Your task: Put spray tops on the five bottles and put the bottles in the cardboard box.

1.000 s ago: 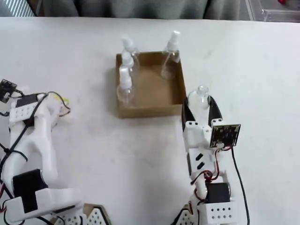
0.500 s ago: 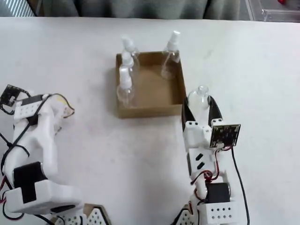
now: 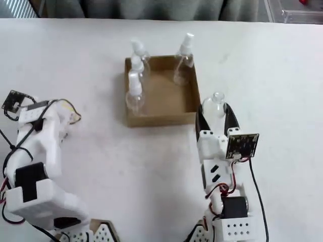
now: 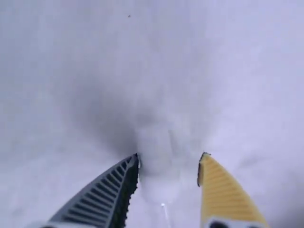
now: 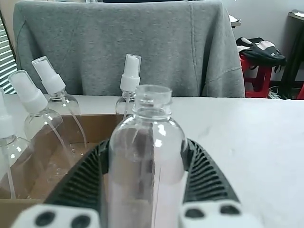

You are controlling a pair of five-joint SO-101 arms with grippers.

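The right pincer [image 3: 216,113] pinches the uncapped clear plastic bottle [image 5: 145,156] upright, likely awaiting its top. The brown cardboard box [image 3: 161,120] with four topped bottles [image 3: 134,92] stands just beside it. The left pincer [image 4: 168,166] hangs spread over the desk [image 3: 101,146].

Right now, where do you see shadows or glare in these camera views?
Left wrist view: a soft dark shadow lies on the table just ahead of the left claw. Right wrist view: bright highlights streak the bottle held in the right claw.
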